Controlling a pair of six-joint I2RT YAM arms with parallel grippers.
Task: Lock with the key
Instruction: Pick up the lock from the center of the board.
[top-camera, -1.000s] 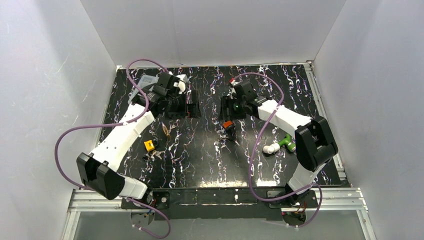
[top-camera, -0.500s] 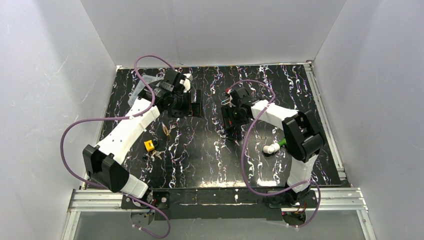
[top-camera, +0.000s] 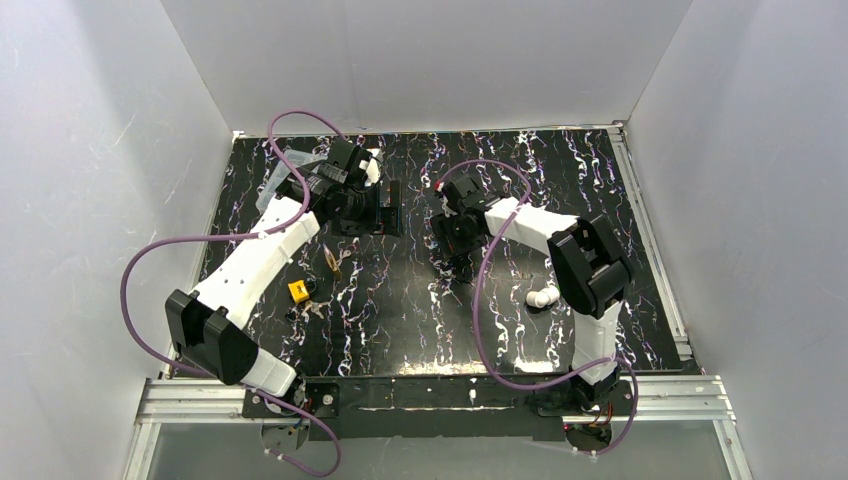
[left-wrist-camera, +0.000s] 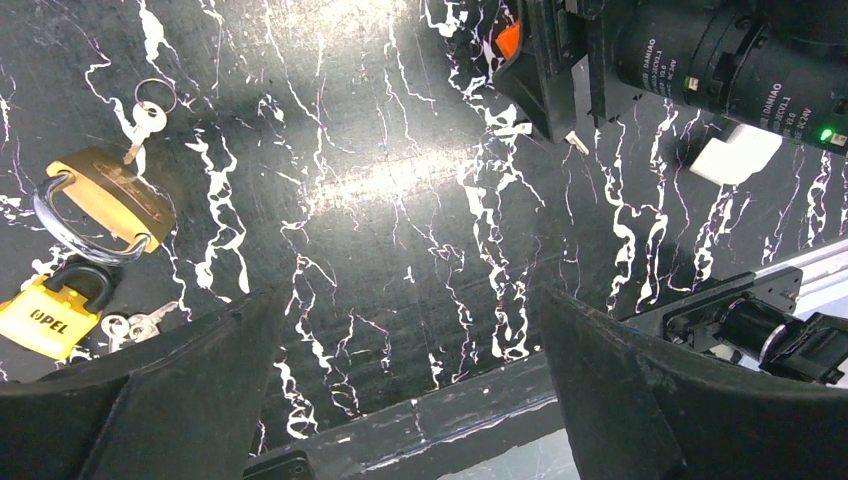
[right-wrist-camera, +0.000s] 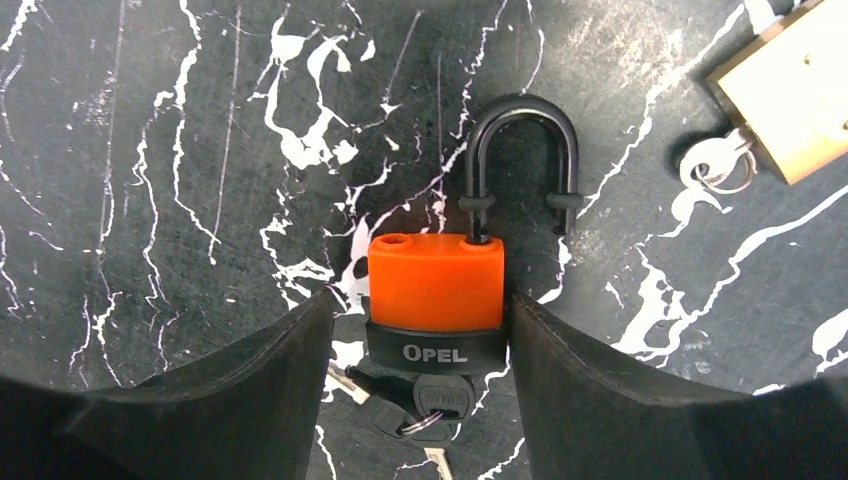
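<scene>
**Right wrist view: orange lock (right-wrist-camera: 435, 280) straddled, shackle (right-wrist-camera: 525, 130) not yet home**

The right end effector (right-wrist-camera: 420, 305) is seen open, its fingers (right-wrist-camera: 250, 390) set on either side of the orange lock. Whether the pads touch the body cannot be told. The lock lies flat near the middle of the bench (right-wrist-camera: 150, 150) with its shackle raised: one leg is seated, the other stands clear of the body. A key (right-wrist-camera: 425, 393) appears seated in the base, between the fingers.

For a sound lock-up, the body is best clamped squarely across its sides and the free leg lined up over its hole. The shackle should then be pressed home before the key is turned. A grip set low risks fouling the key.

The left end effector (left-wrist-camera: 408, 300) is held wide open with nothing in it, so it is judged free for the key. A brass lock (right-wrist-camera: 790, 100) lies near the orange one, and a yellow lock (left-wrist-camera: 40, 320) lies well apart from it.

The bench is black, white-veined and glossy, so sliding under a push is likely. White walls (top-camera: 420, 60) enclose it on three sides.
</scene>
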